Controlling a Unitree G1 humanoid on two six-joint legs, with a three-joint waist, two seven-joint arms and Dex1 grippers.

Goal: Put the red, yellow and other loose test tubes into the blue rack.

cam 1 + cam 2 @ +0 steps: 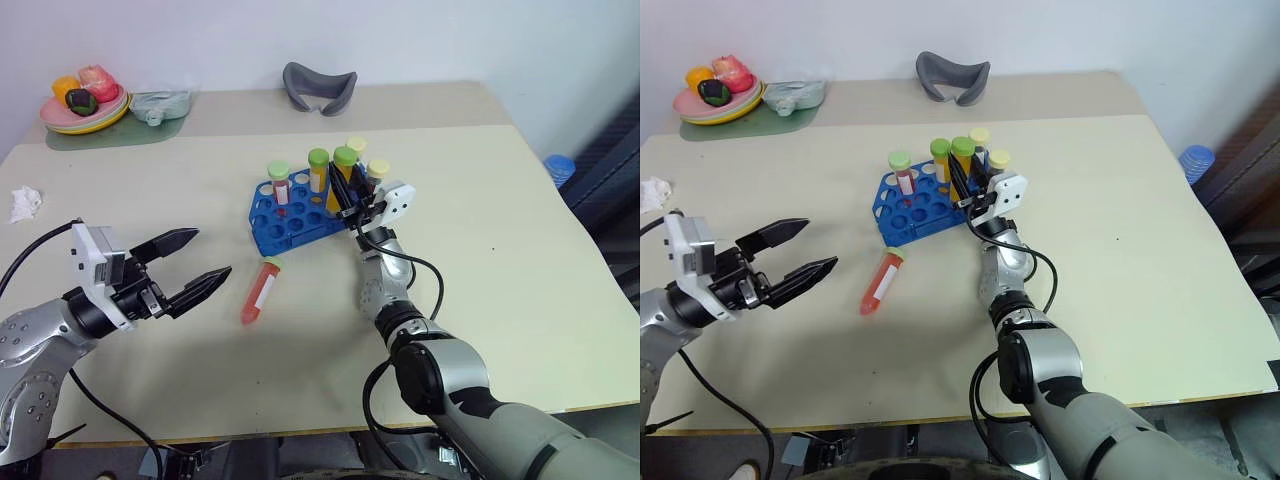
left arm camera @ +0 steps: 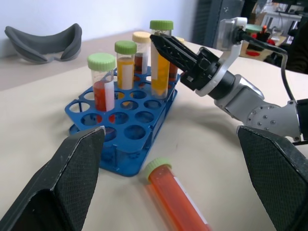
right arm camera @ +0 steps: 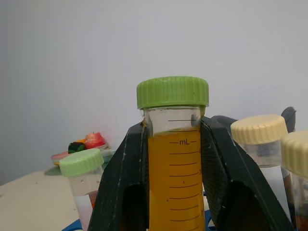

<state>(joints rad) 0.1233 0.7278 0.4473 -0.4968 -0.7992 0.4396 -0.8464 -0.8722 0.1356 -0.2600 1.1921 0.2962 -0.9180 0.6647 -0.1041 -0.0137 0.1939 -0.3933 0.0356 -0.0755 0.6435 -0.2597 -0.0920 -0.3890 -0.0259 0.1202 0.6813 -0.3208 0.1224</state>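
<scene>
Five capped tubes stand in the blue plastic rack mid-desk; right pincer clamps the yellow green-capped tube, left pincer gapes over the left part of the cream desk.

Pale beige table against a plain white wall

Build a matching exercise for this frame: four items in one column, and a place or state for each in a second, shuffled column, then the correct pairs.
Column 1
1. yellow tube with green cap
2. red tube
3. left gripper
4. grey curved object

Column 2
A. open, holding nothing
B. lying on the table in front of the blue rack
C. at the far side of the table
D. upright at the rack, clamped by the right gripper

Pairs: 1-D, 2-B, 3-A, 4-C
</scene>
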